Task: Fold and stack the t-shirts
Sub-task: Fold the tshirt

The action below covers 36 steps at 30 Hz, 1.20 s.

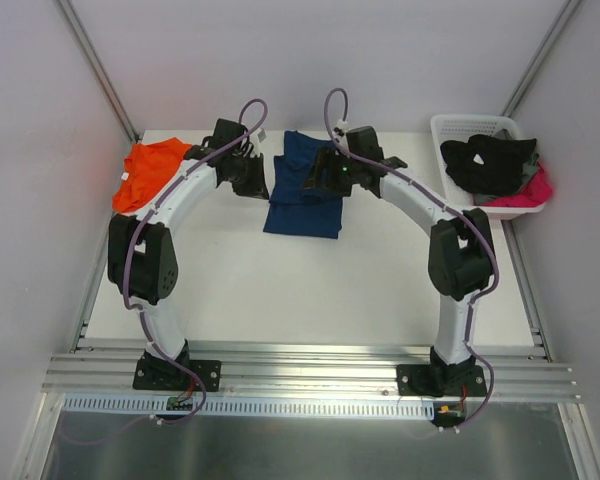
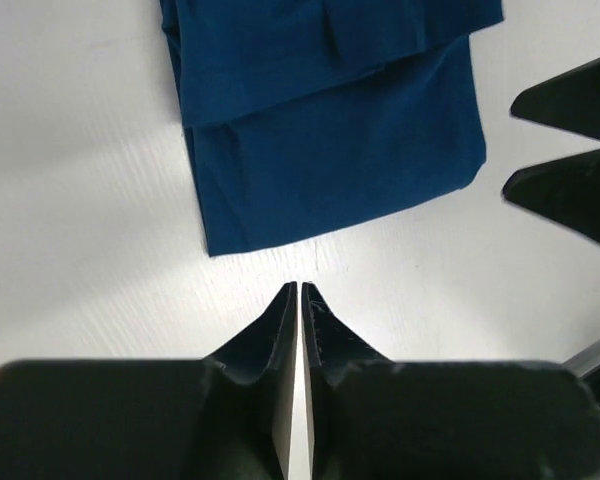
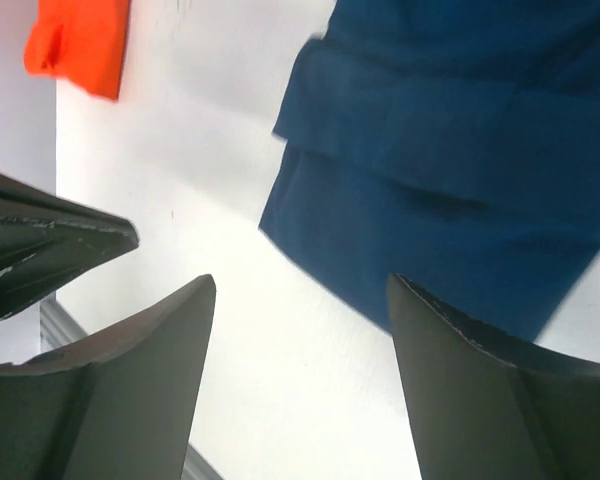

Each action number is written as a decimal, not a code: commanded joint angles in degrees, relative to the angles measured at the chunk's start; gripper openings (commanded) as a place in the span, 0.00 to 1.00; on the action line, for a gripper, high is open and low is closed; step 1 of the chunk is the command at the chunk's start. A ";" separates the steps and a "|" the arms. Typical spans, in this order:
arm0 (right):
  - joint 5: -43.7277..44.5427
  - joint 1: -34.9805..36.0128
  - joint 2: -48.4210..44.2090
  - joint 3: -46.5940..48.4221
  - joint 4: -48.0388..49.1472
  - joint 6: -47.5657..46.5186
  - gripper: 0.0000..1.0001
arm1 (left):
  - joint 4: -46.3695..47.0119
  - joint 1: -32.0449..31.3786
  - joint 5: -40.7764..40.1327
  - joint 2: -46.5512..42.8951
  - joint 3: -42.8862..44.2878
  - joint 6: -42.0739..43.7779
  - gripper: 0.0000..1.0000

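Observation:
A navy blue t-shirt (image 1: 302,190) lies folded into a long strip at the back middle of the table; it also shows in the left wrist view (image 2: 330,130) and the right wrist view (image 3: 440,170). A bright orange t-shirt (image 1: 148,172) lies flat at the back left, its corner visible in the right wrist view (image 3: 78,45). My left gripper (image 2: 299,290) is shut and empty, just off the navy shirt's left edge. My right gripper (image 3: 300,285) is open and empty, above the navy shirt's right side. No chest print shows.
A white basket (image 1: 458,127) at the back right holds dark and pink clothes (image 1: 495,165). The right gripper's fingers (image 2: 570,150) show at the right of the left wrist view. Grey walls close in the table on three sides.

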 commanded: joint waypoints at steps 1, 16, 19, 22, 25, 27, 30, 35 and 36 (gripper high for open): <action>-2.18 1.66 1.92 -0.77 0.53 3.40 0.73 | -0.90 0.14 1.79 -0.94 -2.22 -0.58 0.04; -5.62 3.86 14.50 1.53 0.44 9.29 0.71 | -1.61 4.88 -4.28 -3.40 -0.29 0.03 0.00; -6.58 4.30 11.52 -3.73 -0.26 9.82 0.71 | -1.61 5.68 -4.81 -3.67 -0.11 0.30 0.00; -8.60 4.30 7.56 -9.71 -1.05 10.08 0.70 | -1.61 6.38 -5.51 -3.93 0.24 0.82 0.00; -10.27 3.95 3.96 -14.99 -2.20 9.65 0.70 | -1.61 7.17 -6.13 -4.28 0.15 1.00 0.00; -10.54 3.95 1.59 -17.28 -2.72 9.12 0.70 | -1.61 7.52 -6.21 -4.46 -0.20 1.09 0.00; -10.02 3.77 -1.48 -20.44 -2.90 8.59 0.70 | -1.61 7.61 -5.95 -5.16 -1.08 0.82 0.00; -9.31 3.77 -4.66 -22.38 -2.46 7.72 0.70 | -1.61 7.61 -4.46 -6.30 -2.05 0.38 0.00; -8.96 3.68 -5.18 -22.12 -2.29 6.84 0.70 | -1.52 7.61 -4.37 -6.39 -1.96 0.47 0.00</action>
